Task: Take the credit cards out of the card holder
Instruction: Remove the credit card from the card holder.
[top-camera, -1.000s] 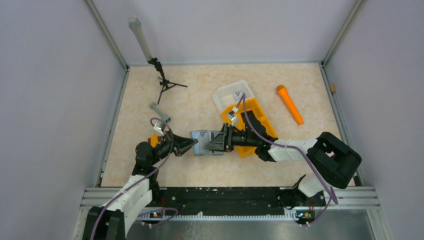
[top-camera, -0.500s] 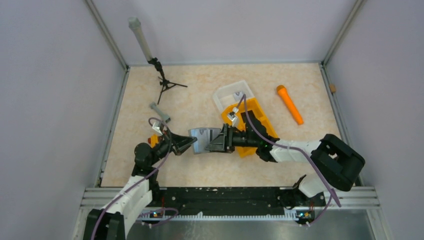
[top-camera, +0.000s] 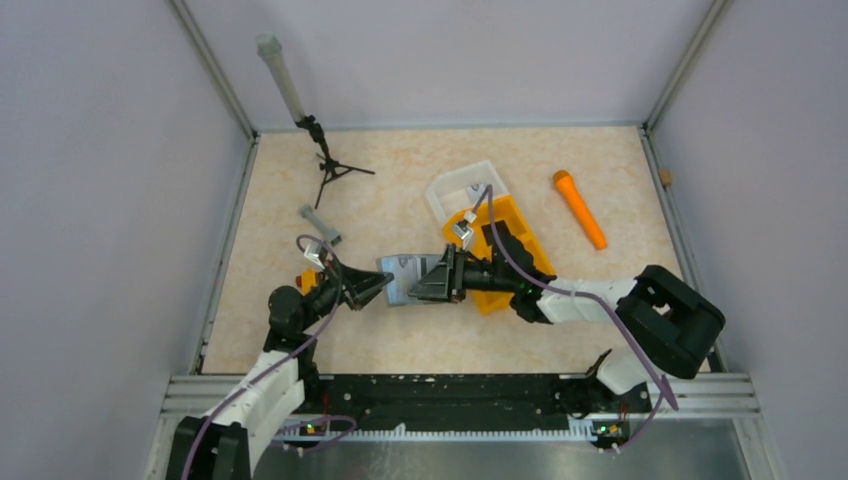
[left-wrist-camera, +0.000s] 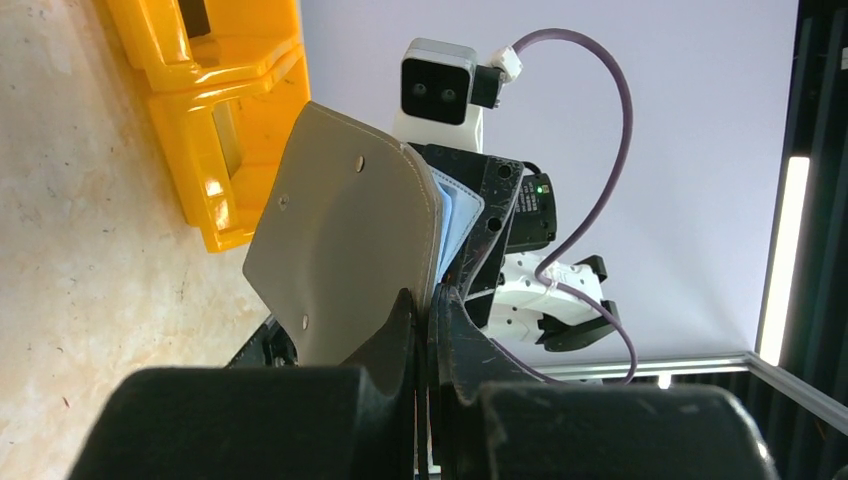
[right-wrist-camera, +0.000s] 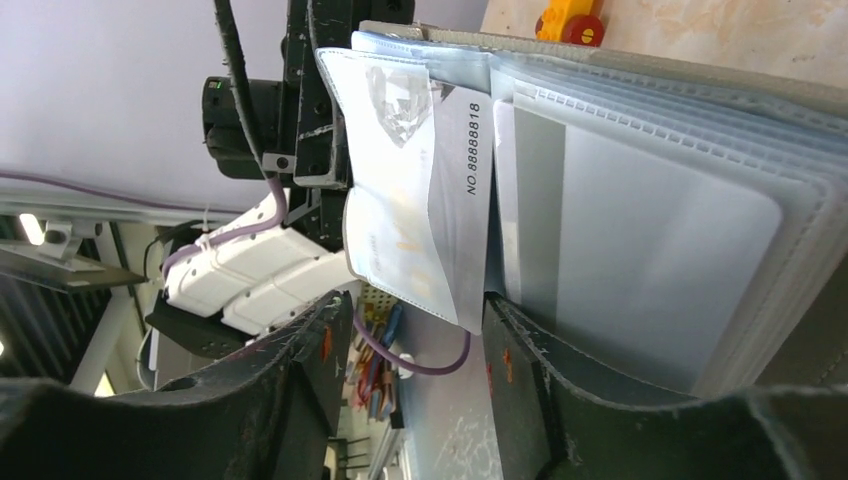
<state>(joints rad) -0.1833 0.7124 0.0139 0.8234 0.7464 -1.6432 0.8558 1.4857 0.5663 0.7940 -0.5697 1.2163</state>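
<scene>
The grey card holder is held up off the table between both grippers. My left gripper is shut on its edge; in the left wrist view the jaws pinch the grey flap, with light blue cards showing behind it. My right gripper is open at the holder's other side. In the right wrist view a pale card printed "NO.88888818" sticks out of the holder's clear sleeves. Its lower corner hangs between my open right fingers.
An orange two-compartment bin and a clear plastic tray lie just behind the right gripper. An orange microphone lies at the back right. A black tripod with a grey pole and a small grey cylinder are at the back left.
The holder has been lifted and tilted slightly up off the table between the grippers. The right gripper has shifted a little with it.
</scene>
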